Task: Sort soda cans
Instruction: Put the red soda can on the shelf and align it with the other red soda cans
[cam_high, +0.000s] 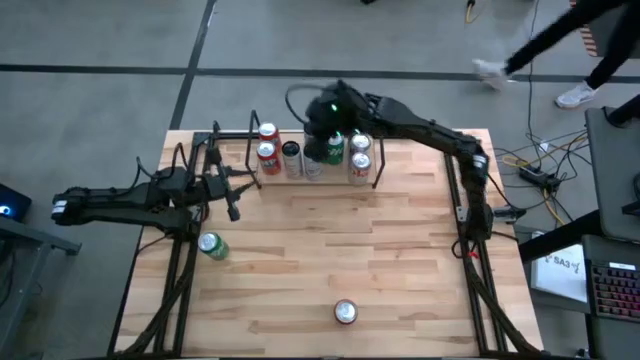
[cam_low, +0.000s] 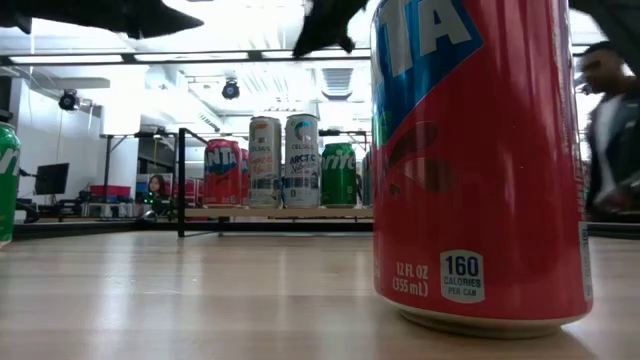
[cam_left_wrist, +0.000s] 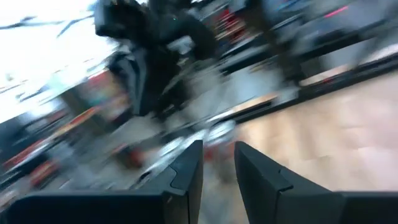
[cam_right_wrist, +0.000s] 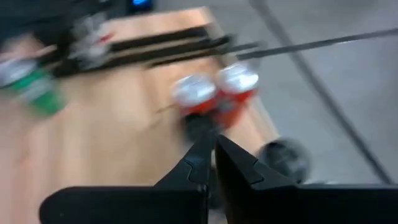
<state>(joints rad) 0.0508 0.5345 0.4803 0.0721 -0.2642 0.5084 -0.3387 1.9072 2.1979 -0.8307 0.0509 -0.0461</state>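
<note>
Nearest the front edge, one red can (cam_high: 345, 312) upright, axis vertical, silver top up; farther back at left, a green can (cam_high: 211, 245), tilted or upright hard to tell. Beyond, left gripper (cam_high: 232, 192) with jaws slightly parted, empty. Farthest, remaining cans (cam_high: 290, 158) upright in two rows, right gripper (cam_high: 325, 130) above, jaws closed, empty.

A wooden table (cam_high: 400, 260) bears a black rack (cam_high: 232, 134); a person (cam_low: 610, 130) stands beyond.
</note>
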